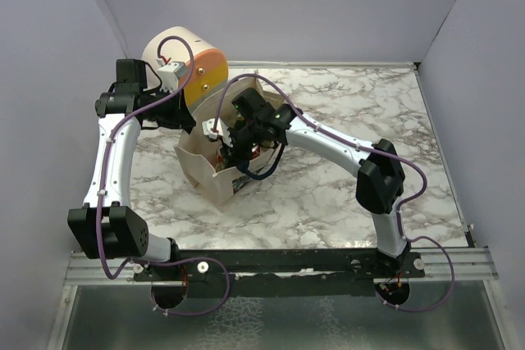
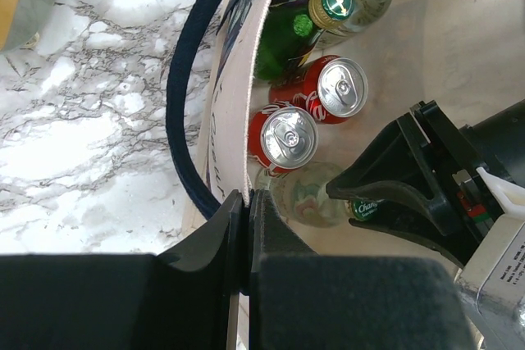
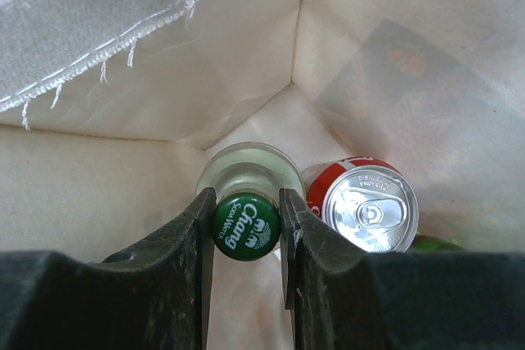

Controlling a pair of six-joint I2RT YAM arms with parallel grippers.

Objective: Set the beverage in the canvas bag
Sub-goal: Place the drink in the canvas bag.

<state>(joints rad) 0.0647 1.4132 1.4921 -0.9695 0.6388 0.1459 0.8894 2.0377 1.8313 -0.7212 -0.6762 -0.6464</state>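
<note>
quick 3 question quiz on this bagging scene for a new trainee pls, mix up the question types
1. True or false: the right gripper is shut on the green-capped bottle, inside the canvas bag.
2. What is the left gripper pinching? A. the bag's cloth wall; B. a bottle cap; C. the table edge.
3. In the left wrist view, how many red cans stand in the bag?

Key: 1 true; 2 A; 3 two.
</note>
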